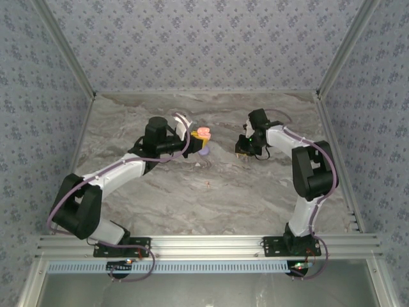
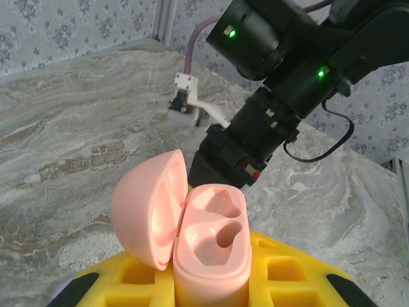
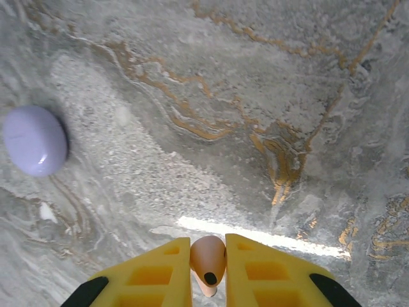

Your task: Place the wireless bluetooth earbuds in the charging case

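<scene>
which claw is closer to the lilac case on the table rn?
Left. The left claw, shut on the open pink case, hangs right beside the lilac case. The right claw, pinching a pink earbud, sits farther off, tabletop showing between them.

Your workspace is a robotics test cell. Flat wall panels (image 1: 204, 45) printed with a small floral pattern are held in bare aluminium struts (image 1: 66, 48), boxing in three sides of a marble-patterned tabletop (image 1: 192, 198). At the near edge, an extruded metal rail (image 1: 211, 243) carries your left arm (image 1: 115, 176) and right arm (image 1: 311, 169), bolted down on black base plates. Cables loop along both arms, and the left wrist camera catches green status lights (image 2: 229, 31) glowing on the right arm's black housing.
</scene>
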